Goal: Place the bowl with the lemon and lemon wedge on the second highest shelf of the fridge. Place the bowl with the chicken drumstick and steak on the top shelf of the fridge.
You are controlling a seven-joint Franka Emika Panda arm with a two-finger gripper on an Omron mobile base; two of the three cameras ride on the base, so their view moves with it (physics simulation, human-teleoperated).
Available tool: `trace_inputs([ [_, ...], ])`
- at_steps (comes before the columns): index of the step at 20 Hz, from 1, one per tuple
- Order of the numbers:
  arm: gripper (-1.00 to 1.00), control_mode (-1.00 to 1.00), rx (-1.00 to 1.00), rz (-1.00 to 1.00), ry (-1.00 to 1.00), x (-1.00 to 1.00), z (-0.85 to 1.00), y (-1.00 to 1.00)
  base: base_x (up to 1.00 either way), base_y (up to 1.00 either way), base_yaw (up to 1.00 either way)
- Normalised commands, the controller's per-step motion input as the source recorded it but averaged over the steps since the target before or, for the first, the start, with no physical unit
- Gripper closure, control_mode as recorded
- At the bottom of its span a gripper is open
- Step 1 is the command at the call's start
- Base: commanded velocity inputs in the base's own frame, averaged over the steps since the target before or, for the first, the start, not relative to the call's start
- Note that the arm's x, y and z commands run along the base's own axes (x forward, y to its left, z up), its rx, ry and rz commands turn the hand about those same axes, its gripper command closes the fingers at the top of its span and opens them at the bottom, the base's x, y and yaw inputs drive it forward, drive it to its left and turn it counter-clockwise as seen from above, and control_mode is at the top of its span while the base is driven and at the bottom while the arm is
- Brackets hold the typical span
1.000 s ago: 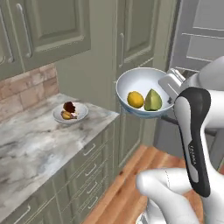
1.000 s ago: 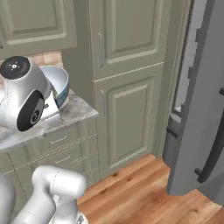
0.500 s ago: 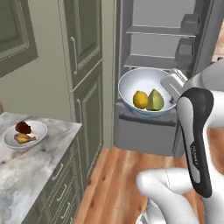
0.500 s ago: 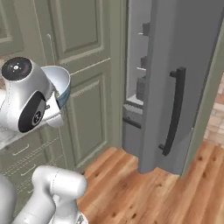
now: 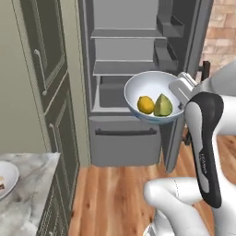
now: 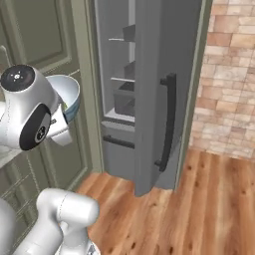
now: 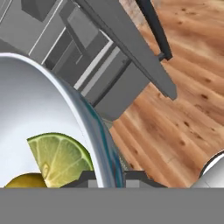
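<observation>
Half a second back the fridge (image 5: 138, 83) stood off to one side of me; my base has since swung round, so the camera now faces its open compartment head-on, while the bowl (image 5: 154, 97) sits in my grip as it did before. That puts the first delivery within reach, I judge, though nothing has been shelved yet

Left base view: my gripper (image 5: 180, 88) is clenched on the bowl's right rim, holding it level in front of the fridge, roughly at the height of the lower shelves. The lemon (image 5: 145, 104) and the lemon wedge (image 5: 162, 105) lie side by side inside. Above and behind the bowl are the top shelf (image 5: 126, 34) and the second shelf (image 5: 124, 68), both bare where I can see them. The meat bowl (image 5: 5, 177) waits on the marble counter (image 5: 32, 193) at lower left, well apart

Right base view: the bowl (image 6: 68, 94) shows its blue outside beside my wrist, short of the fridge opening, with the door (image 6: 159, 89) swung open towards the brick wall (image 6: 231, 74)

Hand view: the bowl's rim (image 7: 94, 127) runs straight into my jaws, the wedge (image 7: 61, 157) just inside it, wooden floor (image 7: 175, 109) far beneath
</observation>
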Motion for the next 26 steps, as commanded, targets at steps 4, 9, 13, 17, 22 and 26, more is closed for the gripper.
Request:
trace_inputs([
  [4,1.0,1.0,0.0,0.0,0.0,0.0,0.0,0.0,0.61,0.61,-0.28],
  [9,1.0,1.0,0.0,0.0,0.0,0.0,0.0,0.0,0.54,0.63,-0.22],
  [13,1.0,1.0,0.0,0.0,0.0,0.0,0.0,0.0,0.73,0.23,-0.26],
  [17,1.0,1.0,0.0,0.0,0.0,0.0,0.0,0.0,0.77,0.12,-0.24],
  [22,1.0,1.0,0.0,0.0,0.0,0.0,0.0,0.0,0.67,0.3,-0.22],
  [26,1.0,1.0,0.0,0.0,0.0,0.0,0.0,0.0,0.62,0.33,-0.2],
])
